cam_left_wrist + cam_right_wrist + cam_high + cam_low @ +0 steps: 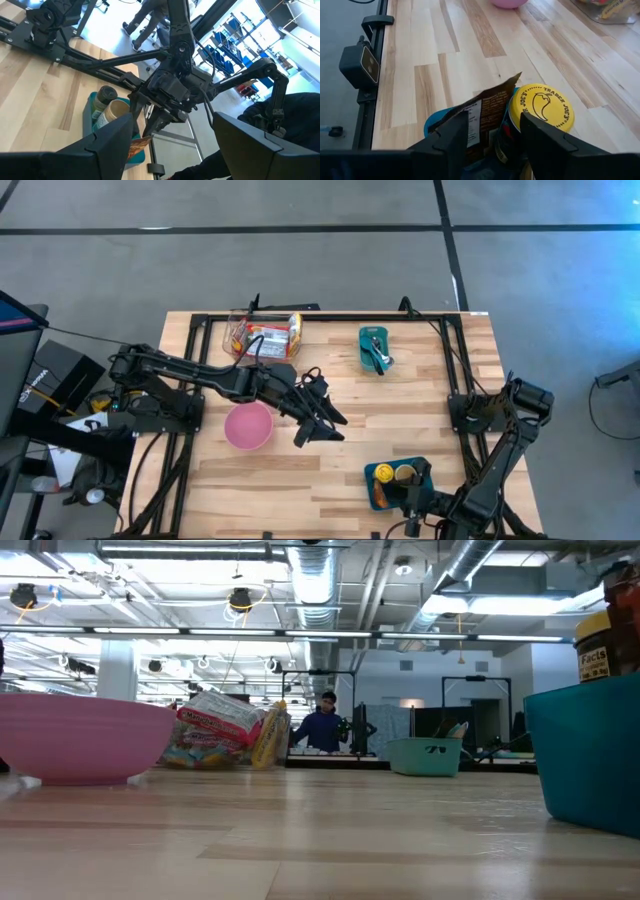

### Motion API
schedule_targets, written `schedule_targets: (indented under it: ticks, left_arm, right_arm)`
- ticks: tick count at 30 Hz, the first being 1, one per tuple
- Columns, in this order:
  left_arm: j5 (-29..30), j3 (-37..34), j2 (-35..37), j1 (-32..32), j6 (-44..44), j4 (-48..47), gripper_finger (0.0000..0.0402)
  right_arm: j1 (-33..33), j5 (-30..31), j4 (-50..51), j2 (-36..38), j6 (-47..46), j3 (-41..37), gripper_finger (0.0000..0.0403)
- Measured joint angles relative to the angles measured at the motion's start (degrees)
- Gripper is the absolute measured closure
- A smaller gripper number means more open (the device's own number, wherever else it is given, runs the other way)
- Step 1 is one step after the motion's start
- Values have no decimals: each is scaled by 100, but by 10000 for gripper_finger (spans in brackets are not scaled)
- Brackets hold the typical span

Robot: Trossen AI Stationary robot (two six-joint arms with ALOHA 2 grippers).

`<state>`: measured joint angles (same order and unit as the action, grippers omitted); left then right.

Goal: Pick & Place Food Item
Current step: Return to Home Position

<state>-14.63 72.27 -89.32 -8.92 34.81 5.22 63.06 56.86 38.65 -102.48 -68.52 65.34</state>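
Observation:
Near the front right edge a teal bin (pixel 372 480) holds a yellow-lidded jar (pixel 542 107), a second jar (pixel 406 473) and a brown pouch (pixel 490 107) standing on edge. My right gripper (pixel 492 127) hangs over this bin, slanting down, open. One finger is in front of the pouch and the other in front of the yellow lid. My left gripper (pixel 318 430) is open in the air over the table's middle, beside a pink bowl (pixel 248 426), with nothing between its fingers. My right gripper's fingers (pixel 451 142) stand on either side of the pouch's top edge (pixel 495 92) and the near rim of the yellow lid. I cannot tell whether either finger touches them, because the fingers themselves cover the spot.
At the far edge stand a clear tub of snack packets (pixel 265 335) and a small teal tray with a dark tool (pixel 375 348). Bare wood lies between the bowl and the near bin. A person (pixel 322 725) sits in the room beyond the table.

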Motion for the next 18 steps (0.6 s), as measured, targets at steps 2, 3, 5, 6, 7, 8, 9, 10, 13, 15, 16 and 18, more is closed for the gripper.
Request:
schedule_targets:
  ticks: [2, 3, 5, 6, 7, 8, 9, 10, 13, 15, 16, 18]
  left_arm:
    - [0, 0, 0, 2, 0, 2, 131]
    - [1, 0, 0, 2, 0, 2, 131]
    - [0, 0, 0, 0, 0, 0, 131]
    - [0, 0, 0, 2, 0, 1, 131]
    - [2, 0, 0, 0, 0, 2, 131]
    - [0, 0, 0, 2, 0, 0, 131]
    - [0, 0, 0, 1, 0, 0, 131]
    - [0, 0, 0, 1, 0, 2, 131]
    - [0, 0, 0, 2, 0, 1, 131]
    - [2, 0, 0, 0, 0, 0, 131]
    - [2, 0, 0, 2, 0, 0, 131]
    - [1, 0, 0, 2, 0, 2, 131]
  right_arm:
    - [-14, -7, -2, 0, -1, 0, 232]
    - [-14, -7, -2, 0, 1, 0, 233]
    - [-23, -5, -4, 14, 1, 0, 235]
    - [-24, -5, 1, 21, 1, 10, 237]
    - [-34, -5, 7, 22, 4, 35, 239]
    - [-44, -5, 22, 22, 16, 73, 241]
    - [-47, -6, 42, 22, 39, 121, 244]
    - [-47, -9, 40, 22, 138, 174, 247]
    - [-47, -168, 45, 22, 443, 341, 259]
    - [-60, -250, 82, 22, 619, 505, 268]
    - [-65, -266, 128, 22, 706, 596, 273]
    - [-92, -286, 261, 22, 881, 795, 285]
